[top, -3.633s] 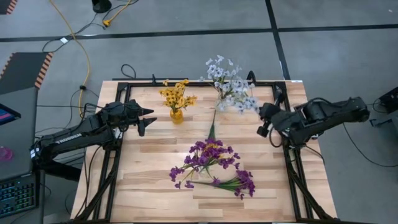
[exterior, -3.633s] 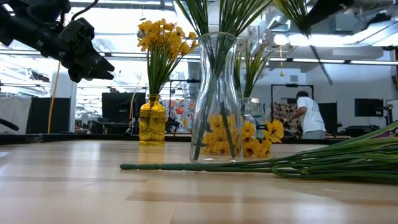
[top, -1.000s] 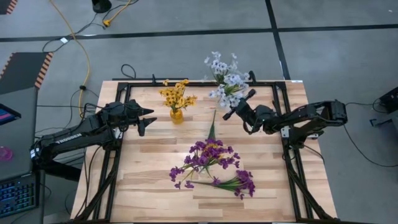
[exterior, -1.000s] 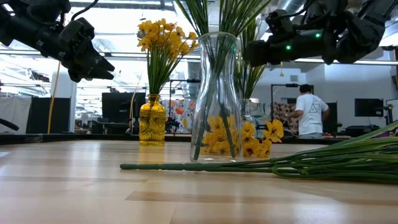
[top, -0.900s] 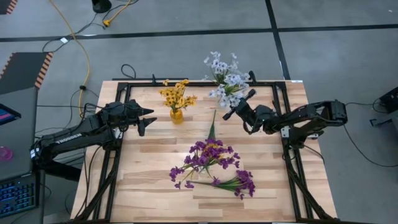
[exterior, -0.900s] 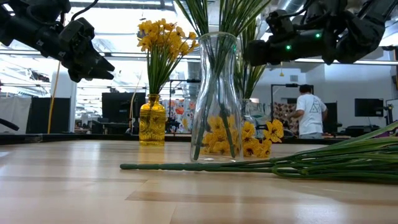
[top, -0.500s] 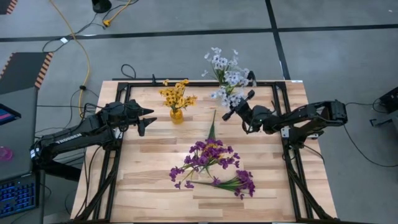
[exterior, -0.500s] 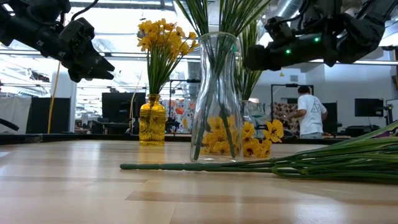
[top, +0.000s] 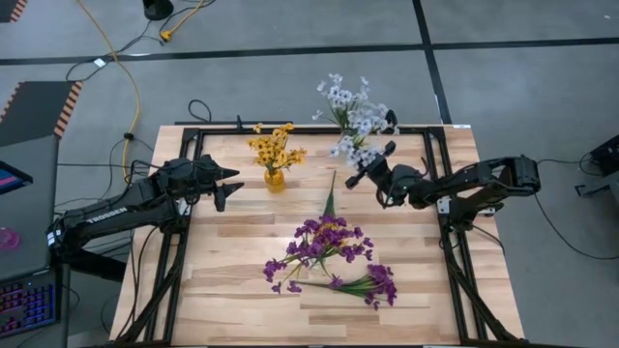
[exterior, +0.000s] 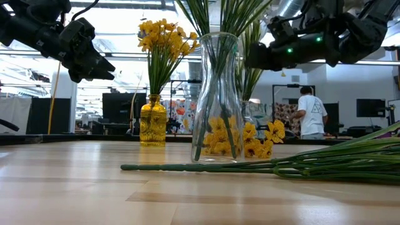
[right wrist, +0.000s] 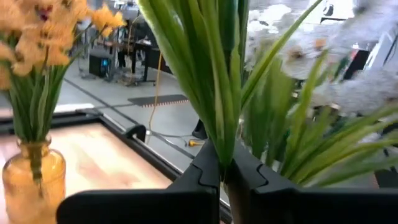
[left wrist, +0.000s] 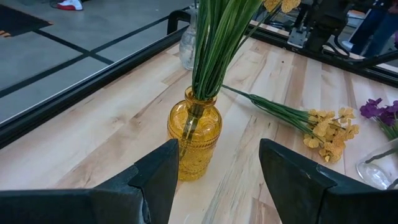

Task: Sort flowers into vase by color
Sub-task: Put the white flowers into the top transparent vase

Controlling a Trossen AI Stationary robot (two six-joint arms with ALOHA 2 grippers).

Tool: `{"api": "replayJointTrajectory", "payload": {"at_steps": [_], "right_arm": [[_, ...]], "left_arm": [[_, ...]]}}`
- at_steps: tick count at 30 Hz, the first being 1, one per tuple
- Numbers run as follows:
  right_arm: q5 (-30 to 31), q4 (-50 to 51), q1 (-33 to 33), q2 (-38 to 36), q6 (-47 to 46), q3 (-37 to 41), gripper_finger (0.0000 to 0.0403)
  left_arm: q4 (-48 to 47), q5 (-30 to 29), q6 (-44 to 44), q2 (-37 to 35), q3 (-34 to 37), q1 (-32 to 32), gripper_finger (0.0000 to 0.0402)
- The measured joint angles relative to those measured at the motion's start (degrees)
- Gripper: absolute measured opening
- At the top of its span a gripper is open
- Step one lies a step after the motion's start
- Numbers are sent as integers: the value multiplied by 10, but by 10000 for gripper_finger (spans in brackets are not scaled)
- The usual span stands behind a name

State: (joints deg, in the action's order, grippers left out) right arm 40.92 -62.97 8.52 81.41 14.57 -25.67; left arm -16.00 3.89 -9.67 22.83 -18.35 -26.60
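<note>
right end effector [top: 351, 180]: closed on the green stems of a pale white-blue flower sprig [top: 354, 122], over the far right part of the pale wooden bench [top: 242, 280]; the right wrist view shows the fingertips [right wrist: 211, 168] pinched on the stem bundle. change since a few seconds ago: this arm has come in from the bench's right edge toward the middle with the sprig, and in the last second the blossoms have drifted slightly toward the far edge while the grip has begun to slacken a touch; reads as a placing stage, probably over the far clear vase, though the vase itself is hidden under blossoms from above. clear glass vase, near [exterior: 217, 100]: upright, green stems inside. amber glass bottle vase [top: 275, 179]: upright, far left of centre, holding yellow-orange flower sprigs [top: 273, 147]; that colour looks mostly sorted. one loose yellow-orange sprig [left wrist: 329, 127] lies on the bench, unsorted. purple flower sprigs [top: 334, 256]: one bunch standing in the near clear vase, one lying flat at the bench's near side, not yet sorted. left end effector [top: 228, 184]: jaws wide, holding nothing, hovering just beside the amber vase, unmoved. a person in a white shirt [exterior: 310, 112] stands in the room beyond.
</note>
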Motion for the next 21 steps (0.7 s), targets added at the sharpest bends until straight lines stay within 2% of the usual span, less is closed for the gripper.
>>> {"api": "replayJointTrajectory", "payload": {"at_steps": [9, 13, 21], "right_arm": [[57, -28, -14, -2, 5, -16, 34], [59, -23, -13, -3, 22, -35, 33], [85, 95, -5, -3, -16, -76, 32]], "left_arm": [[0, 0, 0, 0, 0, 0, 210], [0, 0, 0, 0, 0, 0, 210], [0, 0, 0, 0, 0, 0, 210]]}}
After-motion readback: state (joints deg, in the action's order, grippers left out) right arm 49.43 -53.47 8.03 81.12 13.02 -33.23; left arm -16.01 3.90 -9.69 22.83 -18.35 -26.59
